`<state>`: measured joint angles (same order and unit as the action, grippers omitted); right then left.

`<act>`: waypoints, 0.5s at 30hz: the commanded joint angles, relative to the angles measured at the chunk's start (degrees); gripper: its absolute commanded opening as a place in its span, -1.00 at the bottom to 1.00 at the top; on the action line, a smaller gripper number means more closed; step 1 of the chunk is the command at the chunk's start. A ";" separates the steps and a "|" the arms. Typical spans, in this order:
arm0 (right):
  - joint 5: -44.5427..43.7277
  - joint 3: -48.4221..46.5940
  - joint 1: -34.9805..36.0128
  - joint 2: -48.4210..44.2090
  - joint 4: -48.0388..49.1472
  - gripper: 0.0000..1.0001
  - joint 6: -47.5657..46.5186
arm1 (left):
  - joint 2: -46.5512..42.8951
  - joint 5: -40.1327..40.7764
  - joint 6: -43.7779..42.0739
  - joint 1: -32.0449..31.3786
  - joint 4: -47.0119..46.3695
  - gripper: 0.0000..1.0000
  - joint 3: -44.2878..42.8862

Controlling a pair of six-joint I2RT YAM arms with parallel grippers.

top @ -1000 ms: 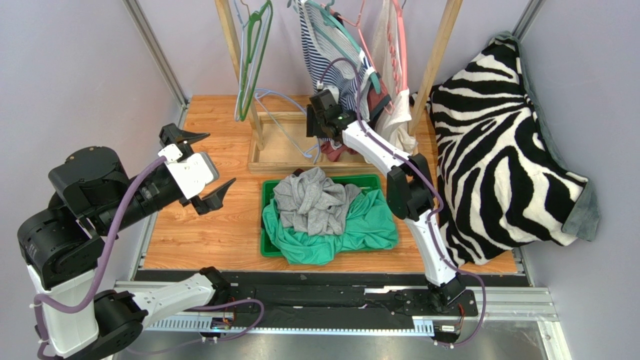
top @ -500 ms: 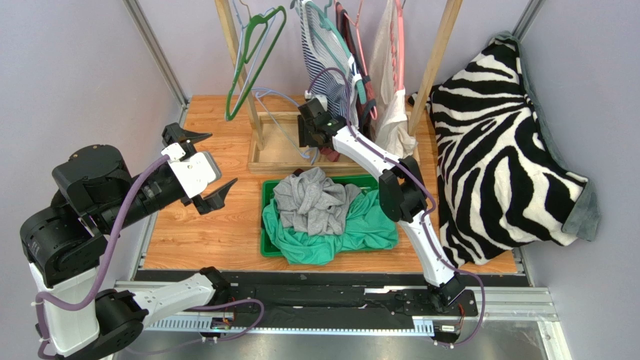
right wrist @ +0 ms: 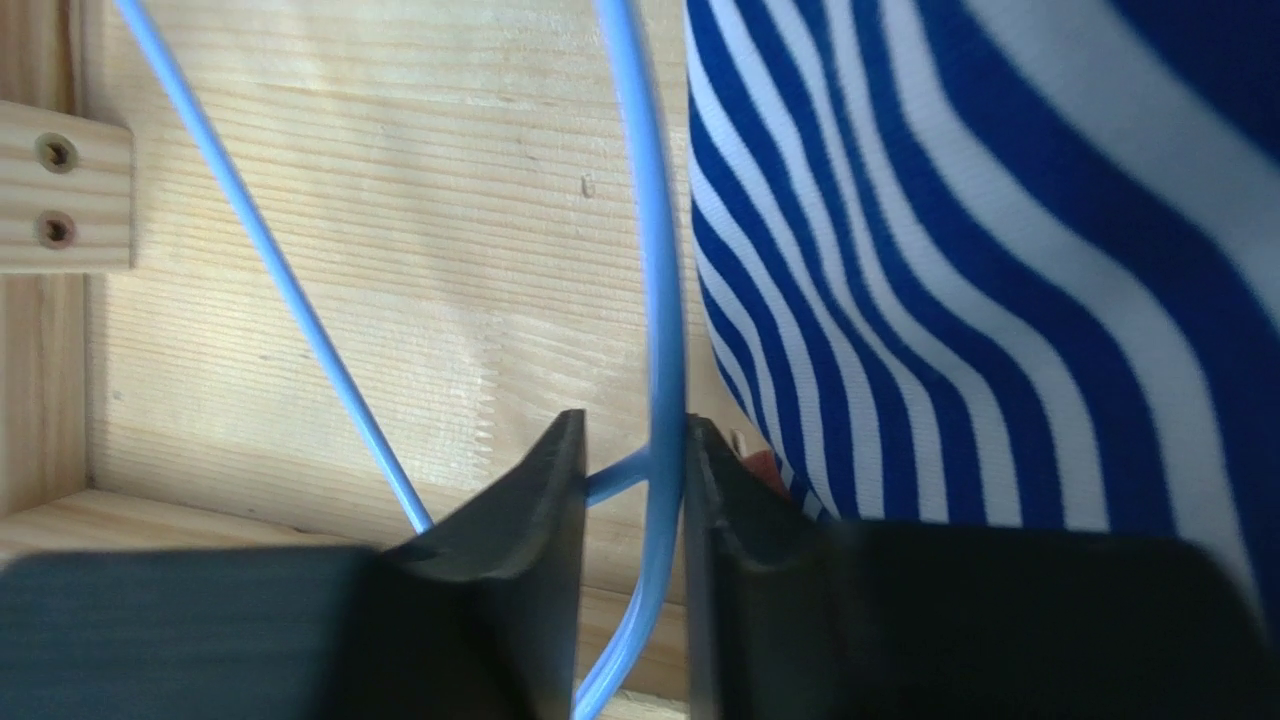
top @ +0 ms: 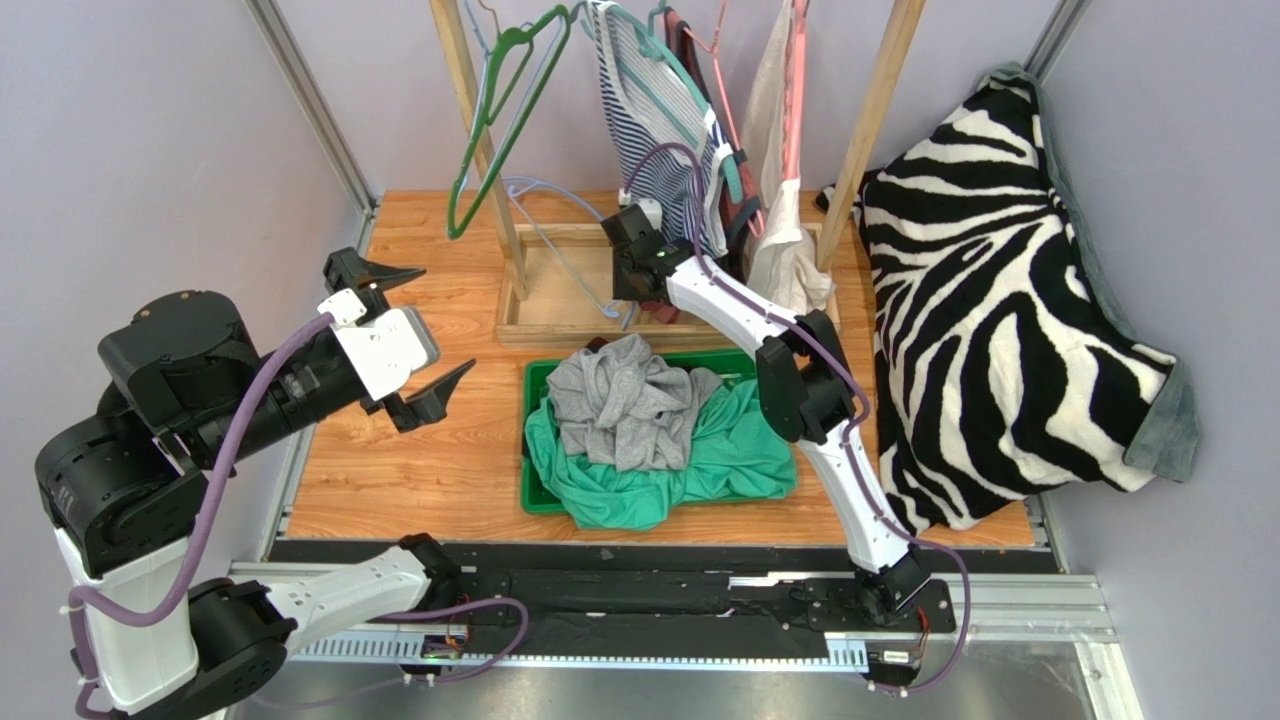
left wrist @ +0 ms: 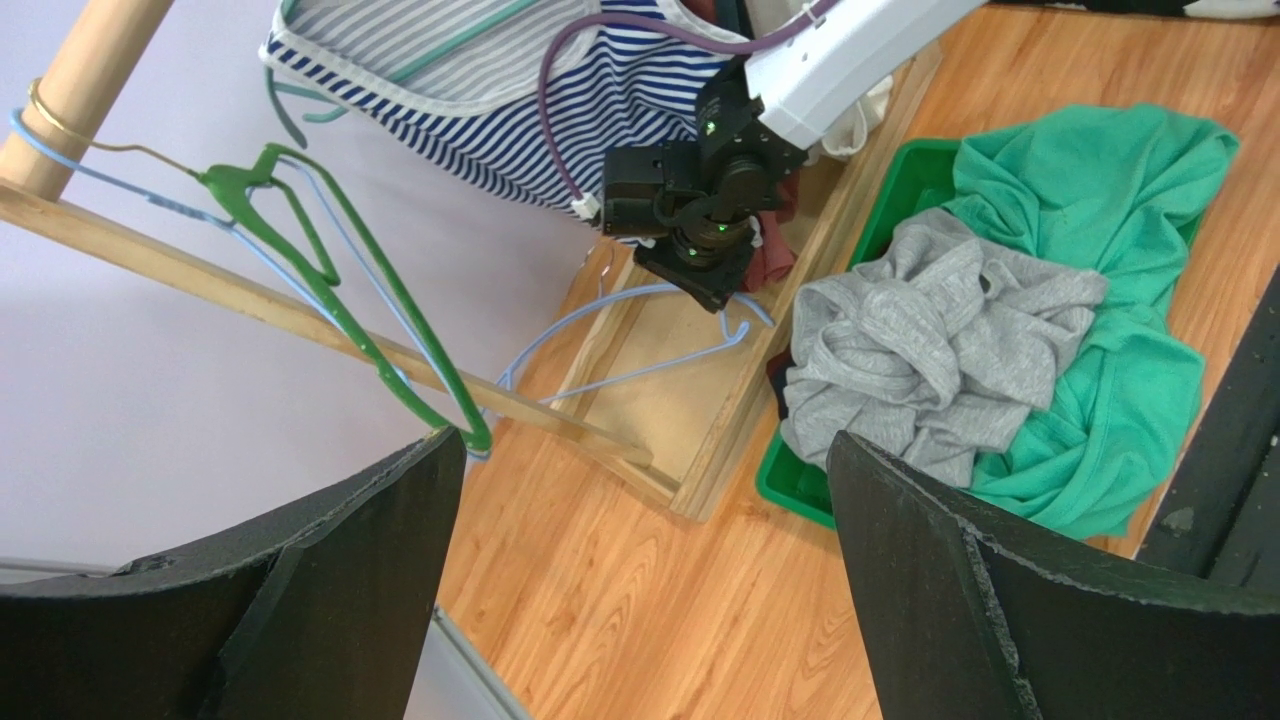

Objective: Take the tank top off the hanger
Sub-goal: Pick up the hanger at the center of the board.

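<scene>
Navy-and-white striped tank top (top: 649, 105) hangs from teal hanger (top: 672, 68).

Both arms are white links joined by bulky black joints, purple cables looping along them; each claw has matte black fingers (left wrist: 962, 600).

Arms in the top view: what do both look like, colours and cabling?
Both arms mix white link shells with black joint housings. The left arm looks bulky because it is close to the camera; the right arm looks slimmer. A purple cable loops along each. Gripper fingers are matt black and wedge-shaped.
</scene>
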<state>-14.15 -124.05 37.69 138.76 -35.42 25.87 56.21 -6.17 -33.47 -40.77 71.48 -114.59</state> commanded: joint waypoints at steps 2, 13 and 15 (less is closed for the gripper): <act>0.97 3.46 1.59 -0.85 0.34 -0.89 -0.82 | 0.05 -1.21 0.78 0.26 -0.38 0.98 -1.52; -21.16 15.94 11.96 -14.12 11.16 -1.00 -12.24 | -0.83 -2.18 1.04 0.26 -0.38 0.98 -1.34; -25.63 17.52 13.72 -16.76 12.56 -1.00 -14.17 | -1.01 -2.18 1.13 0.26 -0.47 0.98 -1.17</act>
<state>-29.52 -109.71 45.98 128.25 -23.53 18.37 55.86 -7.44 -33.32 -40.77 71.48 -114.83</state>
